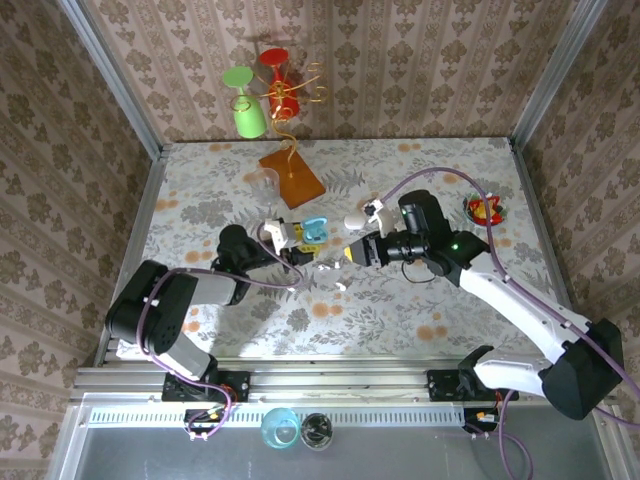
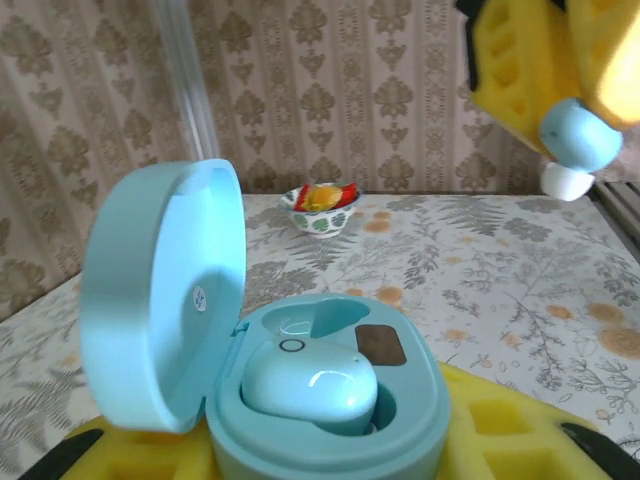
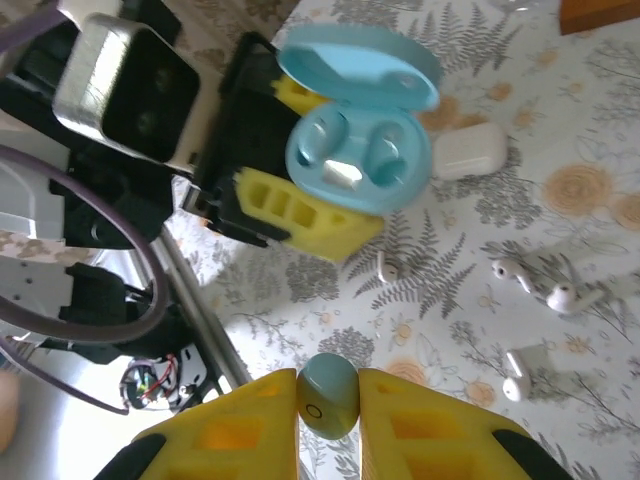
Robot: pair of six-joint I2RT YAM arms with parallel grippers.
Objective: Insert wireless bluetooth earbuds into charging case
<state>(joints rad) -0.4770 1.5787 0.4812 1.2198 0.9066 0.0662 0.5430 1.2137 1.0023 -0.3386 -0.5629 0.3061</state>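
My left gripper (image 2: pixel 330 445) is shut on a light-blue charging case (image 2: pixel 330 330), its yellow fingers (image 2: pixel 520 440) clamping the base. The lid (image 2: pixel 160 300) stands open to the back. One light-blue earbud (image 2: pixel 310 385) sits in the near socket, and the far socket (image 2: pixel 320 320) is empty. My right gripper (image 3: pixel 328 400) is shut on a second light-blue earbud (image 3: pixel 328 395), held above the table a short way from the case (image 3: pixel 360 155). From above, the right gripper (image 1: pixel 347 253) sits just right of the case (image 1: pixel 315 230). Several small white earbuds (image 3: pixel 515 272) lie loose on the table.
A white pebble-shaped case (image 3: pixel 468 150) lies beside the blue case. A small bowl of coloured pieces (image 1: pixel 485 210) stands at the right. An orange block (image 1: pixel 292 178) and a clear glass (image 1: pixel 262 182) are behind the left gripper. Green and red glasses (image 1: pixel 248 110) hang at the back wall.
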